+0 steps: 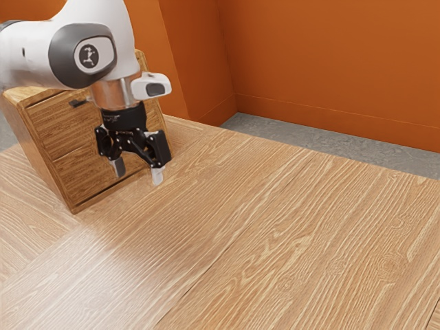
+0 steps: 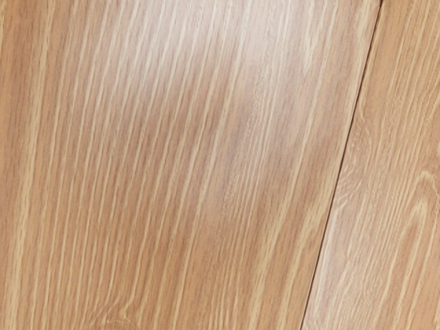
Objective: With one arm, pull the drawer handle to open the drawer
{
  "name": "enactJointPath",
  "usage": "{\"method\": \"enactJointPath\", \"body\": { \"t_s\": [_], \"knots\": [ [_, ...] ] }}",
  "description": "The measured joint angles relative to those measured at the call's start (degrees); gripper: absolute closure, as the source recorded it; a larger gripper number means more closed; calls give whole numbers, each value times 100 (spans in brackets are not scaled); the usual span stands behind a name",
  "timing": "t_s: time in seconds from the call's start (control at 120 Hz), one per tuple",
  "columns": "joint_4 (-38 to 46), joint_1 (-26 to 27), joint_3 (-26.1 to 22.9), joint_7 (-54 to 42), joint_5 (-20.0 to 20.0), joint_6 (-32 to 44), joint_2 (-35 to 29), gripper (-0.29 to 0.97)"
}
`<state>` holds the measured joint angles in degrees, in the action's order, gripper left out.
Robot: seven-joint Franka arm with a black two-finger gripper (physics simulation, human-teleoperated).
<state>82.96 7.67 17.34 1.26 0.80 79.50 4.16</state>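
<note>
Open tabletop (image 1: 289, 234) stretches toward exterior view's right; cabinet (image 1: 51, 130) stands close at hand's (image 1: 138, 173) other side.

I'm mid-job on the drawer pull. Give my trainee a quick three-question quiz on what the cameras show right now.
1. Multiple choice: where is the gripper?
A) over the table, in front of the cabinet
B) on top of the cabinet
C) inside a drawer
2. True or false: the gripper is shut on the drawer handle.
3. Fill in: in the exterior view the gripper is ___, with nothing between its fingers.

Key: 1 A. 2 false: the gripper is apart from the drawer handle. 3 open.
</note>
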Motion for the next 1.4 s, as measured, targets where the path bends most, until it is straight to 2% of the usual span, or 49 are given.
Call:
{"method": "enactJointPath", "body": {
  "t_s": [0.158, 0.217, 0.283, 0.342, 0.508, 0.625, 0.758, 0.942, 1.108, 1.4],
  "knots": [
    [-5, 54, 37, -115, 58, 368, 3, 0],
    [-43, 29, 103, -152, 142, 434, -203, 0],
    [-148, 8, 81, -186, -87, 494, -864, 0],
    [-175, -87, 66, -198, -331, 585, -968, 0],
    [-169, -152, 108, -343, -1206, 1139, -428, 0],
    [-139, -125, 144, -542, -1561, 1652, -211, 0],
    [-87, -328, 147, -804, -1823, 2229, 70, 0],
    [-106, -991, 120, -1122, -2227, 2673, 169, 0],
    [-111, -932, 132, -1312, -2564, 2835, 221, 0],
    [-351, -1052, 127, -1529, -2704, 2996, 621, 0]
  ]
}}
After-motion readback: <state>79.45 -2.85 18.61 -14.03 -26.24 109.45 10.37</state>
